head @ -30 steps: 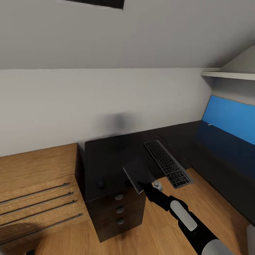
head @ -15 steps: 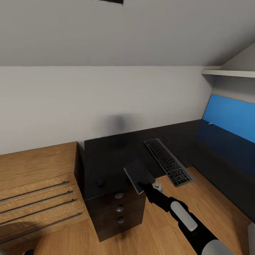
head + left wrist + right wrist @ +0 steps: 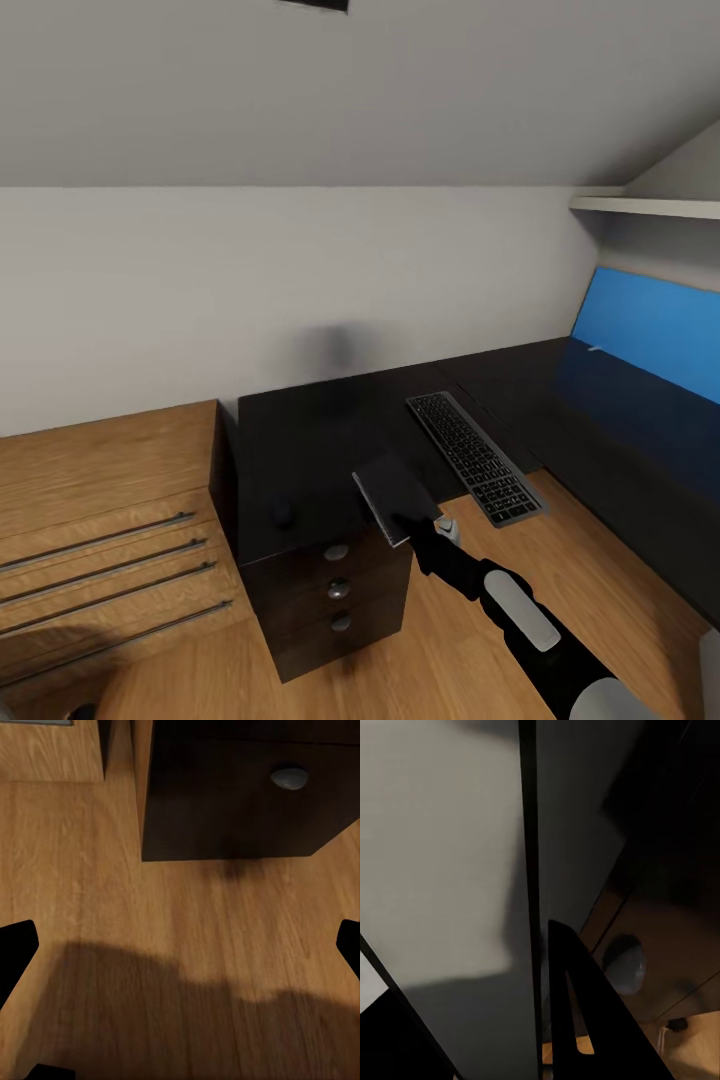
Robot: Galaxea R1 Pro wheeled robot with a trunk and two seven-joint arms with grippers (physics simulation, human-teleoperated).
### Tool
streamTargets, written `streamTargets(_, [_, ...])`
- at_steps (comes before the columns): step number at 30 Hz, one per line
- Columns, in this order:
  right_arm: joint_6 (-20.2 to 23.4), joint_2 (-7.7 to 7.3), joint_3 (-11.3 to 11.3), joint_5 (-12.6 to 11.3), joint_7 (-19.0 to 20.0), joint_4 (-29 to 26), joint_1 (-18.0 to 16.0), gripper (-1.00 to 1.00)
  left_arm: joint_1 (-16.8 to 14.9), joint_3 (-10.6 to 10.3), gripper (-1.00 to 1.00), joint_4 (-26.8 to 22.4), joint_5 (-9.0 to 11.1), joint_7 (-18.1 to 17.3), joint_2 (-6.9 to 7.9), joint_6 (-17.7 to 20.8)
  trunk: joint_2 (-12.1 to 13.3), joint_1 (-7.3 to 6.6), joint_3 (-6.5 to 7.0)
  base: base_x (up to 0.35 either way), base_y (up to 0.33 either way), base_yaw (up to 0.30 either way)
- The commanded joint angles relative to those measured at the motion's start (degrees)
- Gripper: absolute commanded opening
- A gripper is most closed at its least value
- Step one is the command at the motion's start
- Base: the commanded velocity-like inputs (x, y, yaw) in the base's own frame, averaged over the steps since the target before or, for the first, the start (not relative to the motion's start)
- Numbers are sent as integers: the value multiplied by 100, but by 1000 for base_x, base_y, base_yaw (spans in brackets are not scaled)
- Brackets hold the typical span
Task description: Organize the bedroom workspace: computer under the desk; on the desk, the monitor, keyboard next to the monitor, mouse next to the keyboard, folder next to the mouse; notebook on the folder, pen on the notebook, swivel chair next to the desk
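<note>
My right gripper (image 3: 413, 524) is shut on the notebook (image 3: 394, 495), a thin grey-covered rectangle held tilted over the front edge of the glossy black desk (image 3: 320, 440). In the right wrist view the notebook's cover (image 3: 442, 870) is very close, with one black finger (image 3: 574, 1020) beside its edge. The keyboard (image 3: 474, 457) lies on the desk to the right of the notebook. The small dark mouse (image 3: 283, 515) sits on the desk to its left. My left gripper (image 3: 180, 952) is open above the wood floor. I cannot tell whether the bright blue flat surface (image 3: 650, 320) at far right is the folder.
A dark drawer unit with round knobs (image 3: 337, 585) stands under the desk's left end, also in the left wrist view (image 3: 289, 777). Low oak drawers (image 3: 100, 520) adjoin it on the left. A white shelf (image 3: 650, 210) and the sloped ceiling hang above the desk.
The camera shifted slightly a second ago. The right gripper and the notebook have edged a little right and down; nothing else moved.
</note>
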Motion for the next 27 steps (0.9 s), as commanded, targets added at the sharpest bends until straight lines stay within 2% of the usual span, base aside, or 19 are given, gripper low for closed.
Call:
streamTargets(1, [7, -5, 16, -39, 9, 1, -5, -100, -5, -48, 100, 2, 21, 43, 2, -23, -3, 0, -5, 0, 0, 0])
streamTargets(4, [10, -5, 16, -49, 9, 0, -5, -100, -5, -48, 100, 2, 21, 43, 0, -23, -3, 0, -5, 0, 0, 0])
streamTargets(21, [17, -4, 25, -56, 9, -1, -5, -100, -5, -48, 100, 2, 22, 43, 0, -31, -685, 373, -310, 0, 0, 0])
streamTargets(27, [15, -4, 25, -56, 9, 3, -5, -100, -5, -48, 100, 2, 19, 43, 4, -32, -685, 373, -310, 0, 0, 0])
